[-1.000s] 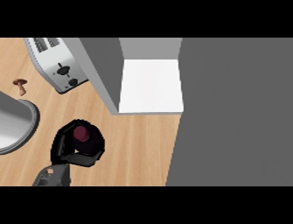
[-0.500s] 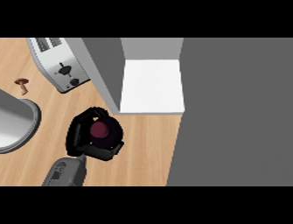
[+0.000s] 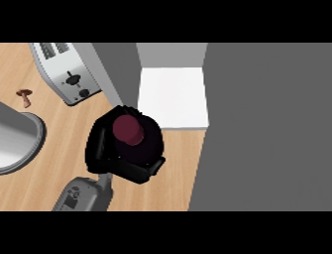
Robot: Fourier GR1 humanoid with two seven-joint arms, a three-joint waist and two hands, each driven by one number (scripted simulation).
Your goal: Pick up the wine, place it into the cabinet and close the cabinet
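At the far left edge of the wooden counter (image 3: 44,183) one large grey metal cylinder (image 3: 4,144) is standing, its rim showing as a pale ring. Just behind it, toward the counter's back edge, one small brown mushroom-shaped object (image 3: 25,95) is lying on the wood. Next to the right, one silver toaster (image 3: 67,74) is sitting at the back edge, its slots and dark knobs facing up, with its right side close against the grey cabinet wall (image 3: 113,69).

One grey forearm (image 3: 83,194) is coming in from the lower edge and angling up and to the right. Which arm this is cannot be told from the view. Its black hand (image 3: 121,154) is curling round the wine (image 3: 128,130), of which the dark red top and the near-black body below it are showing between the fingers. The hand and wine are sitting near the counter's right edge, just in front and left of the open cabinet.

One white cabinet shelf (image 3: 173,96) is showing at the back right, its front left corner just beside the hand's fingertips. To the right, one broad grey cabinet door panel (image 3: 278,129) is filling the view.
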